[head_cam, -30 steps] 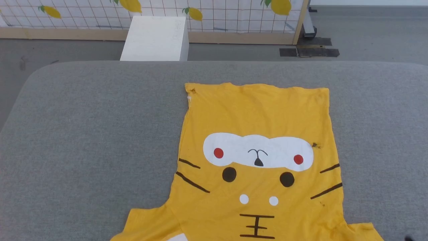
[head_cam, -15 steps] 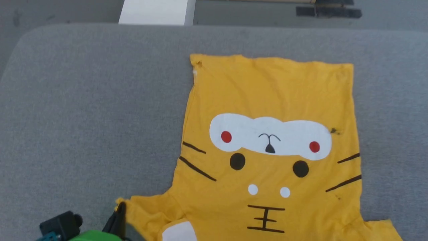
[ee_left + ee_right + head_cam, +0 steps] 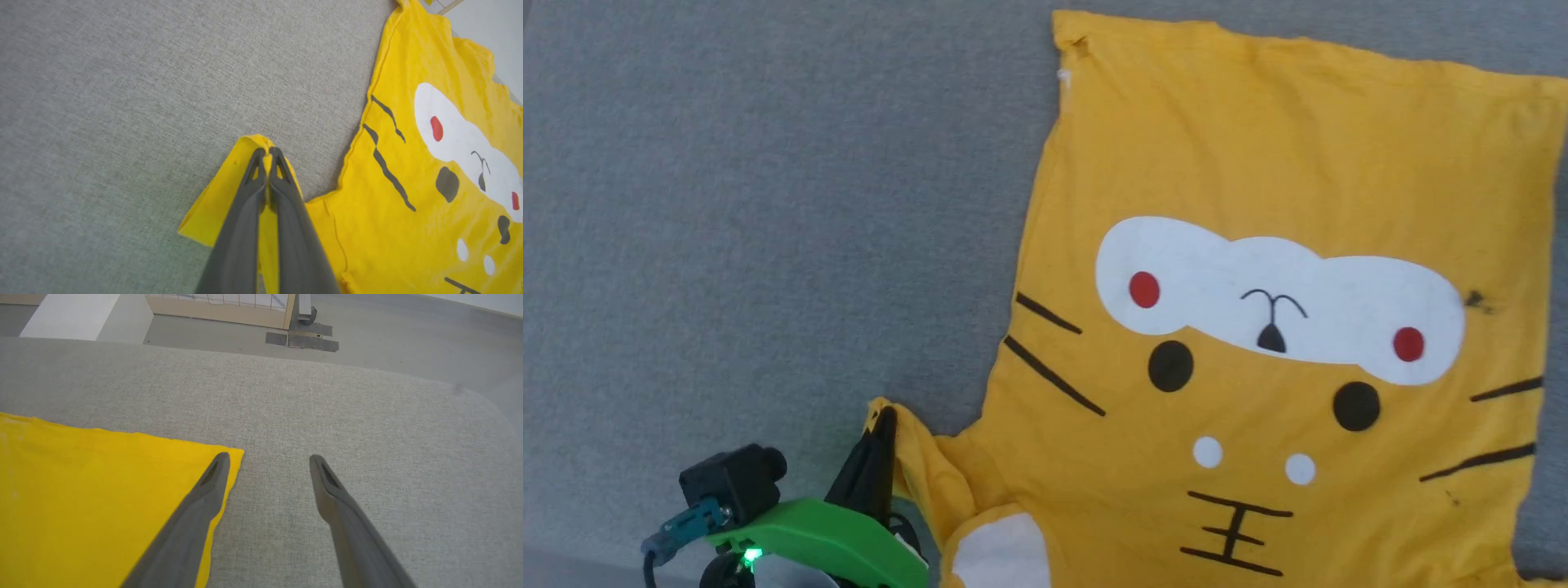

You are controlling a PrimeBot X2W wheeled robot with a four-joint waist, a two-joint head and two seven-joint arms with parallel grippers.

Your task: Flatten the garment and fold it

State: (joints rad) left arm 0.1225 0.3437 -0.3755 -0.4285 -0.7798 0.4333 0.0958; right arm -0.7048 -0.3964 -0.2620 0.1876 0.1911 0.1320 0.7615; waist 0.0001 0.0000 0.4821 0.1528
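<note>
The garment (image 3: pixel 1258 163) is a bright yellow T-shirt lying print-up on the grey cushioned surface (image 3: pixel 727 204), its tiger face upside down to me. My left gripper (image 3: pixel 882 420) is shut on the tip of the garment's left sleeve, which bunches up around the dark fingers. The left wrist view shows the same pinch: gripper (image 3: pixel 267 153) closed on a raised fold of the yellow sleeve (image 3: pixel 216 204). My right gripper (image 3: pixel 267 459) is open above the surface, one finger over a far corner of the garment (image 3: pixel 102 490).
Beyond the grey surface's far rounded edge lie a grey floor, a white block (image 3: pixel 65 314) and a wooden-framed panel (image 3: pixel 229 312). Bare grey fabric spreads wide to the left of the garment and to the right of its corner.
The head camera has tilted down and closer, so the floor and white block left the picture. My left gripper moved further into view holding the sleeve tip, which is lifted and bunched.
</note>
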